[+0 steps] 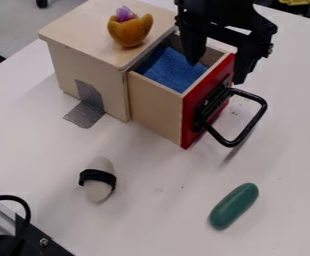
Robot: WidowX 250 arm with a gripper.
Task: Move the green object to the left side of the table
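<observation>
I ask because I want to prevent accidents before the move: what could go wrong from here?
The tool hangs at the open drawer, one finger on each side of its red front, so moving sideways might pull or bump the drawer.

The green object is rounded and smooth-looking; it could roll or slip when gripped.

The white object lies across the table on the view's left, so a low path might knock it.

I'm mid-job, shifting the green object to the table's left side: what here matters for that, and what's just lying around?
Part of the job:
- green oblong object
- white table
- pincer, over the drawer

Just lying about:
- wooden cabinet with open drawer
- blue cloth in it
- orange cup on top, purple piece inside
- pale oval object, black band around it
</observation>
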